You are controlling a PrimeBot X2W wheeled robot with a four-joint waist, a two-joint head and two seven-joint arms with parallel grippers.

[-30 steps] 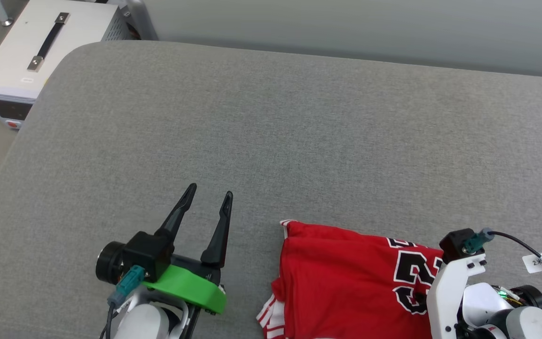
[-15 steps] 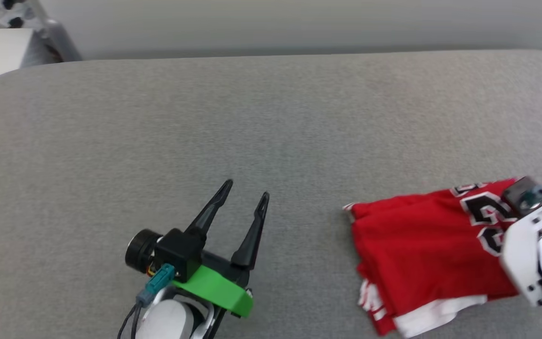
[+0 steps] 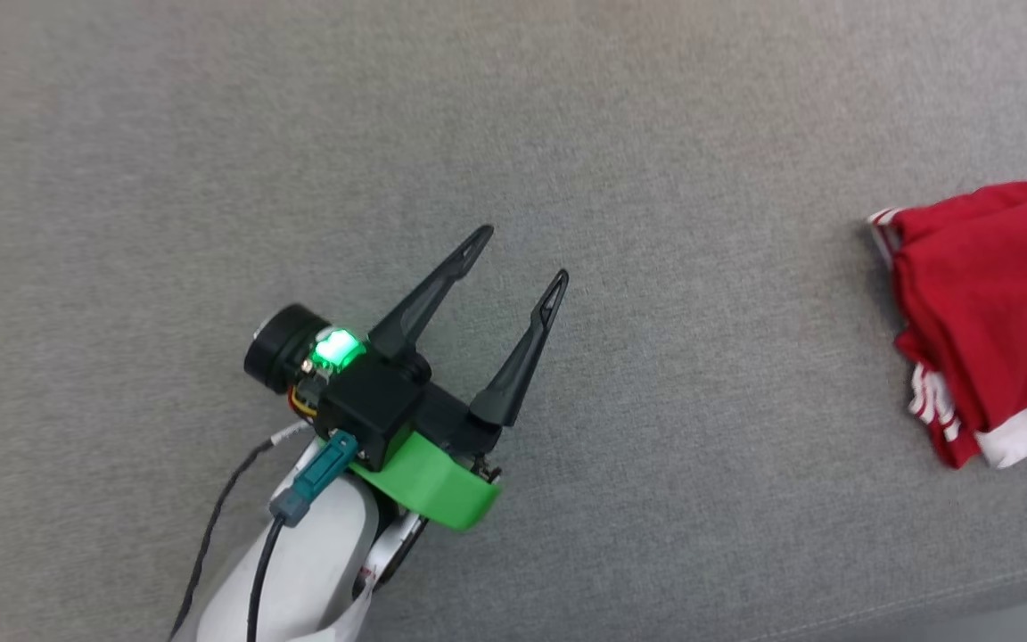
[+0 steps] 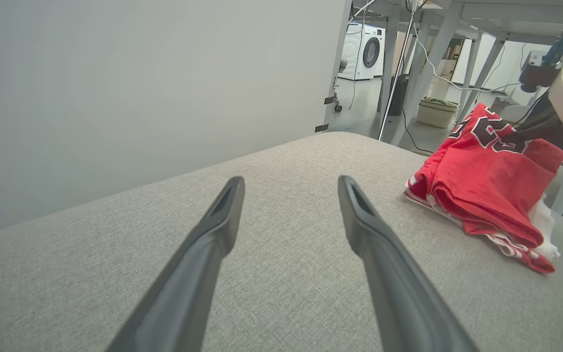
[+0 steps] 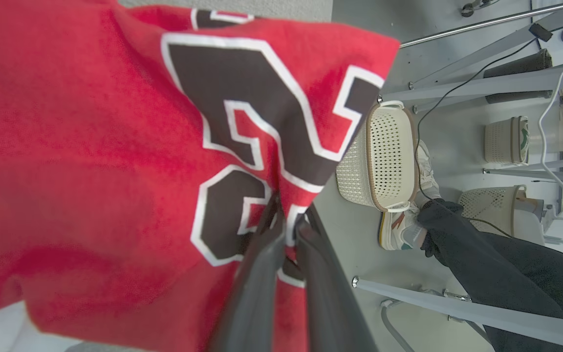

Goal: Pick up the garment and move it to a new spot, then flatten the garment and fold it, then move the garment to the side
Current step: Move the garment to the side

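One folded red jersey point(image 3: 995, 303) lies at the frame's right edge on a grey cushion point(image 3: 567, 107), striped trim pointing left, long axis cropped. Two grippers: the left gripper point(image 3: 522, 254), centre, is spread and empty; the right gripper point(image 5: 289, 220) pinches the jersey's black number print.
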